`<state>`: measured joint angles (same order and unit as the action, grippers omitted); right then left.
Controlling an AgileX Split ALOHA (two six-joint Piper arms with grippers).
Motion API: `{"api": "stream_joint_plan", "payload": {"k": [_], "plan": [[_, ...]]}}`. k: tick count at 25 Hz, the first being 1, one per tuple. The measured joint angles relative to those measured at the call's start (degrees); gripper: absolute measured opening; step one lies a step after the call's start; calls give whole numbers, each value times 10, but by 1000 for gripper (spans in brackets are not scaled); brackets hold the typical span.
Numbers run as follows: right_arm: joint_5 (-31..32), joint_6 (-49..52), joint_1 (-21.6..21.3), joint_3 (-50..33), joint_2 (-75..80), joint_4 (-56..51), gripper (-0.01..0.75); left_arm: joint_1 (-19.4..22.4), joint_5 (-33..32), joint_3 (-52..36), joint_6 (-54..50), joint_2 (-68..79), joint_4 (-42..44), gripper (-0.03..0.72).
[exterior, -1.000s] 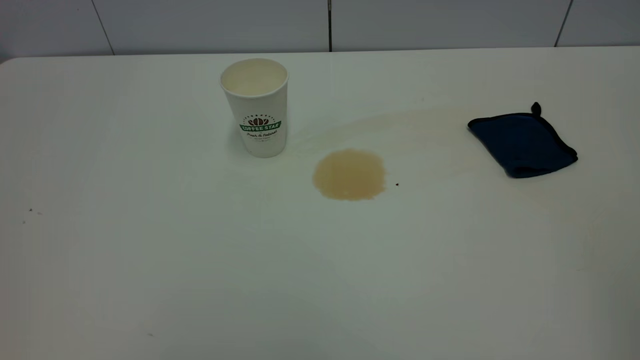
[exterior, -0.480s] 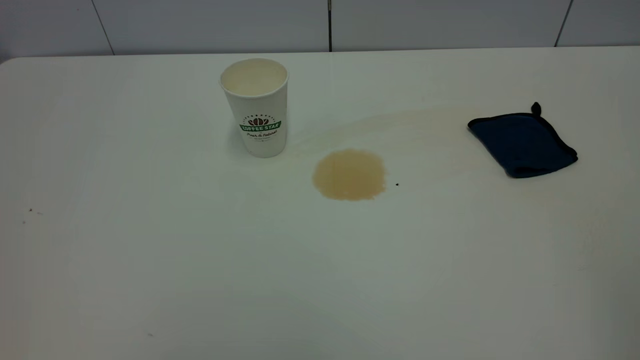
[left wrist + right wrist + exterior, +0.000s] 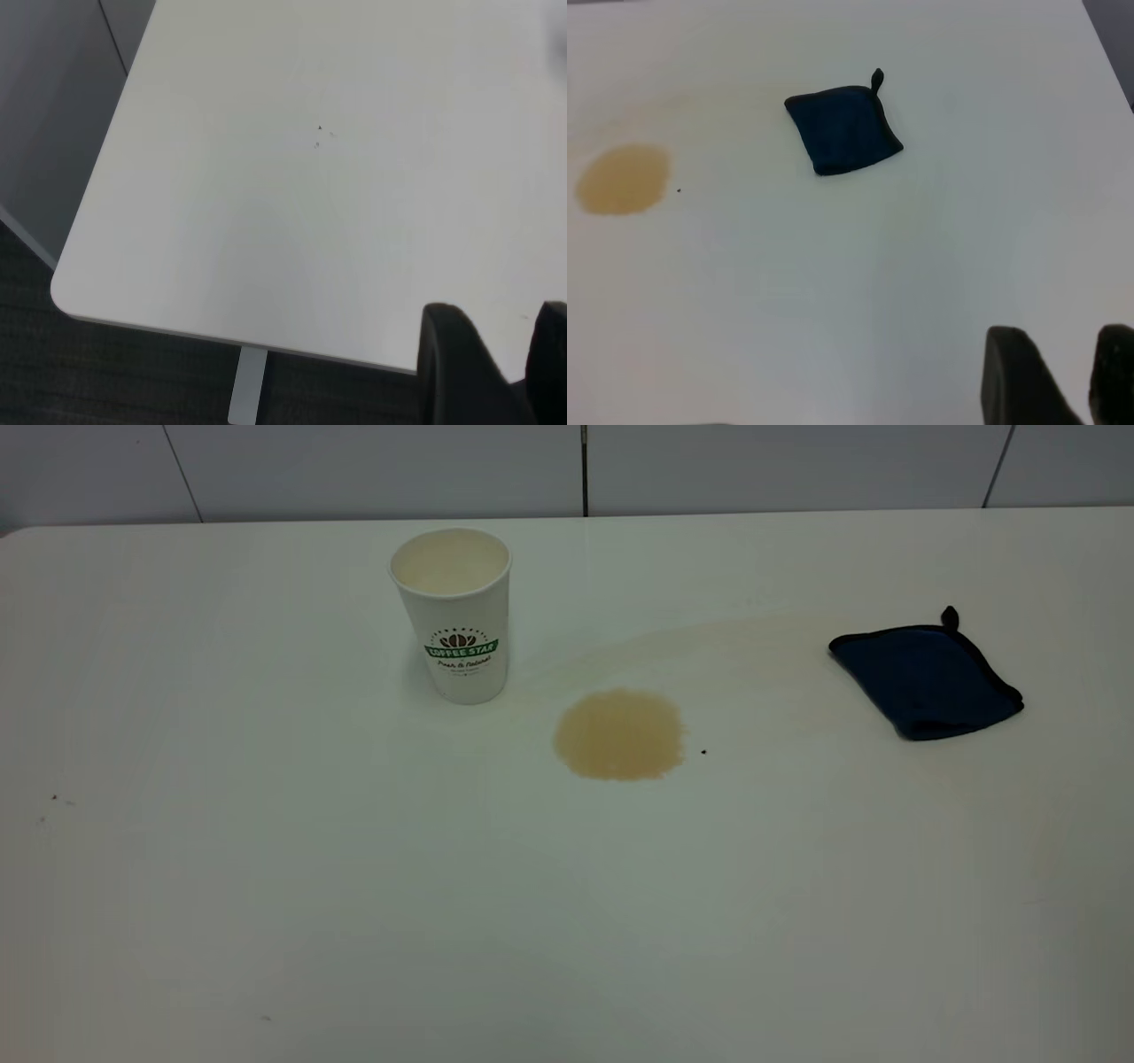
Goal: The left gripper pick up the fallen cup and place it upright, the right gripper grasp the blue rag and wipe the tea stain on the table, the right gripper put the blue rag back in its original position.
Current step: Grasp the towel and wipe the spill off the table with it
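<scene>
**Spotter:** While you look at the exterior view, note that the cup stands upright in the upper left-centre of the frame on the table, its green logo facing the camera.

**Operator:** And the spill?

**Spotter:** You have the tea stain at frame centre, lower right of the cup and apart from it, with a tiny black speck just beside its right edge. Your blue rag lies flat at the right of the frame, well apart from the stain.

**Operator:** My claws?

**Spotter:** Neither appears in the exterior view. Your left gripper shows two dark fingers with a narrow gap, holding nothing, over a table corner. Your right gripper likewise stands slightly parted and empty, well clear of the rag.
</scene>
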<state>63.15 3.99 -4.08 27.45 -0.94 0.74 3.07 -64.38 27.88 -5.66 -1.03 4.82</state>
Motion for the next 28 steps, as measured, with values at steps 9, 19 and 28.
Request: {"api": "stream_joint_plan", "payload": {"k": [9,19,28], "plan": [[-94,-71,0,122,238,-7,585,0,0,0,0,0,0,237],[-198,-97,0,282,681,-33,729,0,0,0,0,0,0,237],[-221,-123,13,424,1011,-72,728,0,0,0,0,0,0,237]]}}
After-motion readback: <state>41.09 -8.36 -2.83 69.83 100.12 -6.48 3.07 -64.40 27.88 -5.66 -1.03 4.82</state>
